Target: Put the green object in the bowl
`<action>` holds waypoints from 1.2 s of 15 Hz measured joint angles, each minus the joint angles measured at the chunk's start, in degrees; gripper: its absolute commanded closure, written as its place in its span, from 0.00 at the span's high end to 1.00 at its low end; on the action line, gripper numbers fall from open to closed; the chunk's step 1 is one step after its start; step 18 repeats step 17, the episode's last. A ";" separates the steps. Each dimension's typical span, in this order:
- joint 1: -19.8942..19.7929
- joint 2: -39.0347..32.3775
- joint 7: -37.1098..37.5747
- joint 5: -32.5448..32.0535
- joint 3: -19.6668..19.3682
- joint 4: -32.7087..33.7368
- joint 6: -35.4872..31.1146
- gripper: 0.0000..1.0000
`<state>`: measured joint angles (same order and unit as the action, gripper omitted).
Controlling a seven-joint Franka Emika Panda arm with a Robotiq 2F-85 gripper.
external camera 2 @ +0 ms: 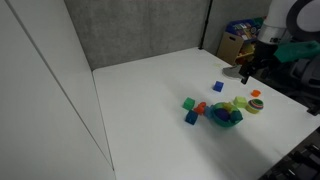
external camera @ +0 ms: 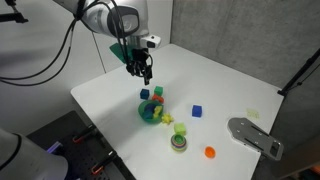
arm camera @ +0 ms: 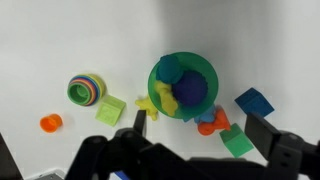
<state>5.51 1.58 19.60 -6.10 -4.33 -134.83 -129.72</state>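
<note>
The bright-green bowl (arm camera: 208, 70) sits mid-table and shows in both exterior views (external camera: 150, 114) (external camera 2: 226, 118). The dark teal-green object (arm camera: 170, 68) lies inside it, beside a dark blue ball (arm camera: 191, 92) and a yellow piece (arm camera: 163, 97). My gripper (arm camera: 200, 130) is open and empty. It hangs well above the table, apart from the bowl, in both exterior views (external camera: 144, 72) (external camera 2: 247, 72).
Next to the bowl lie a blue cube (arm camera: 253, 102), a bright green block (arm camera: 238, 143), an orange piece (arm camera: 212, 122), a yellow star (arm camera: 145, 103) and a yellow-green piece (arm camera: 110, 110). A striped stack of nested cups (arm camera: 86, 90) and an orange cap (arm camera: 51, 122) lie farther off. A grey tool (external camera: 255, 137) lies near the table edge.
</note>
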 measured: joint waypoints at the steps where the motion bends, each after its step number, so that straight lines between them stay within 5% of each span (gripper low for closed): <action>1: -0.59 2.08 -2.30 0.72 0.32 -0.06 1.35 1.00; 7: -3.55 13.17 -16.14 5.85 0.46 -0.07 12.66 1.00; 18: -5.99 21.65 -16.44 5.04 2.13 -0.07 17.81 1.00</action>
